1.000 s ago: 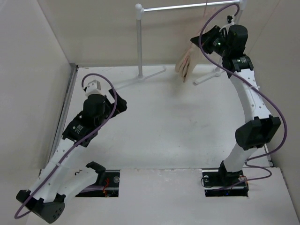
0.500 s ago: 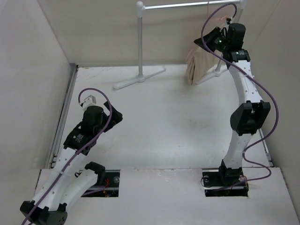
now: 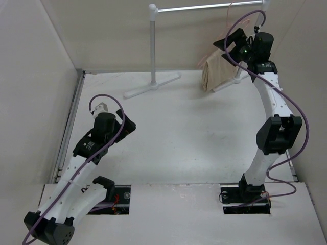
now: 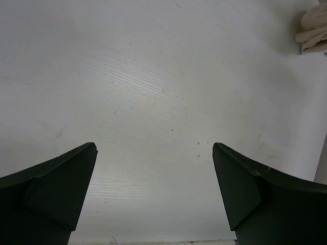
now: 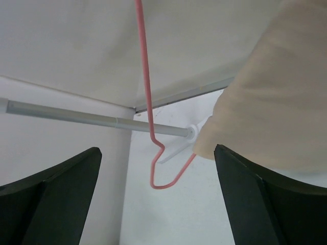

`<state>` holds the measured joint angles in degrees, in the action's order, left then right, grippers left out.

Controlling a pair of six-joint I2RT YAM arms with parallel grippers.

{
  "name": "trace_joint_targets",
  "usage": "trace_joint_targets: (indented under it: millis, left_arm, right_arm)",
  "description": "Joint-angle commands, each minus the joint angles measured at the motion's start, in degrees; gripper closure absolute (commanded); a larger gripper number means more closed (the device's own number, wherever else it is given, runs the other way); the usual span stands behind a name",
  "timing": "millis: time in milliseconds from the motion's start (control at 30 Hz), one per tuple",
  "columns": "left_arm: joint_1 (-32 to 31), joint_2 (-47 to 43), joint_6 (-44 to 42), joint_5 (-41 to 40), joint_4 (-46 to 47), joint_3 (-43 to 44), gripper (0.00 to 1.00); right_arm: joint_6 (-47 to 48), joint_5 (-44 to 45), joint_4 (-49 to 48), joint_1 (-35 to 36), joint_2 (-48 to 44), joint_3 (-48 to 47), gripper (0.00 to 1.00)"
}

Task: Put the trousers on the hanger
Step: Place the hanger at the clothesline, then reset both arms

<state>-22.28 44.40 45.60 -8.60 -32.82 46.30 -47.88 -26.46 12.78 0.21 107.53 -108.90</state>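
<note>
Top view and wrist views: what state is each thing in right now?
hanger: hooked on the rack bar, not gripped.
trousers: draped over the hanger, hanging.
right gripper: open, empty, beside the hanger.
left gripper: open, empty, above the table.

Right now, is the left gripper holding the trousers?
No, the left gripper stands open and empty above the table, with the trousers far off in the view's corner.
</note>
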Motion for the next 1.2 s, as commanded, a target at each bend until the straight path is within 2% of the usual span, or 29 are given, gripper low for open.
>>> trace_joint_targets:
  millis: [0, 100, 233, 367, 600, 800, 967, 1167]
  left_arm:
    - [1.14, 0.77, 0.45, 0.16, 0.83, 1.24, 0.0]
    - [2.29, 2.18, 0.19, 0.6, -0.14, 1.86, 0.0]
    - [2.47, 3.93, 0.01, 0.69, -0.67, 2.56, 0.0]
    - [1.15, 6.83, 0.1, 0.78, -1.46, 3.09, 0.0]
    - [-2.36, 9.12, 0.27, 0.78, -0.67, 1.07, 0.0]
    - [-4.74, 9.82, 0.1, 0.78, 2.05, -2.44, 0.0]
    - [-7.2, 11.75, 0.27, 0.78, 4.95, -4.55, 0.0]
    - [-9.57, 15.79, 0.19, 0.25, 7.07, -3.51, 0.0]
  right_arm:
    - [0.33, 1.14, -2.15, -2.44, -6.0, -1.57, 0.0]
    - [0.85, 1.76, -0.91, -3.68, -10.3, -0.36, 0.0]
    - [1.65, 1.94, -0.91, -5.0, -18.64, 6.93, 0.0]
    - [2.44, 3.51, -1.96, -5.18, -29.89, 22.02, 0.0]
    - [4.54, 11.68, -0.39, -4.39, -48.26, 50.59, 0.0]
    - [5.69, 18.27, 9.71, -4.56, -59.26, 66.25, 0.0]
    - [1.57, 22.5, 15.43, -3.6, -65.5, 75.4, 0.0]
    - [0.5, 23.73, 18.6, -0.7, -67.8, 76.82, 0.0]
